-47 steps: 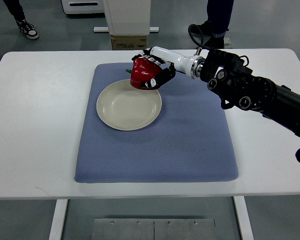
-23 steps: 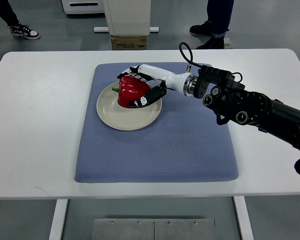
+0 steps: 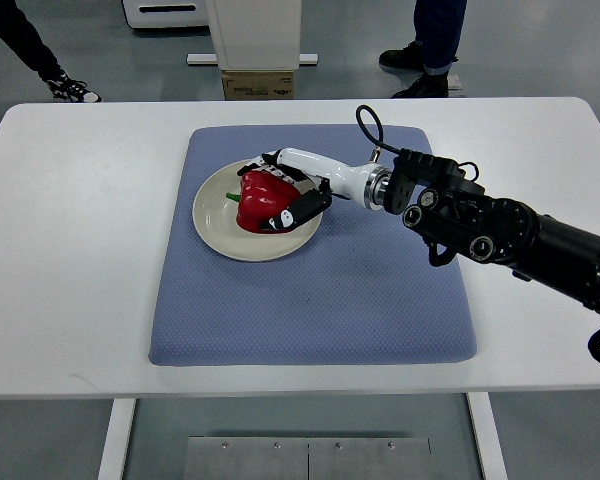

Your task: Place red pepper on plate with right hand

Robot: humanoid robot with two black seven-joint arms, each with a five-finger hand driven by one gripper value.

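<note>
A red pepper (image 3: 260, 200) with a green stem sits over the middle of a cream plate (image 3: 216, 228) on the blue mat. My right hand (image 3: 283, 192) reaches in from the right and its fingers are still curled around the pepper, thumb at the front and fingers over the back. I cannot tell whether the pepper rests on the plate or hangs just above it. The left arm is not in view.
The blue mat (image 3: 310, 290) covers the middle of the white table (image 3: 70, 260). A cardboard box (image 3: 258, 84) and a white stand are behind the table's far edge. People's legs and shoes stand on the floor at the back left and back right.
My right hand has carried the pepper from the plate's far right rim down and left to over the plate's middle. The arm has lowered with it.
</note>
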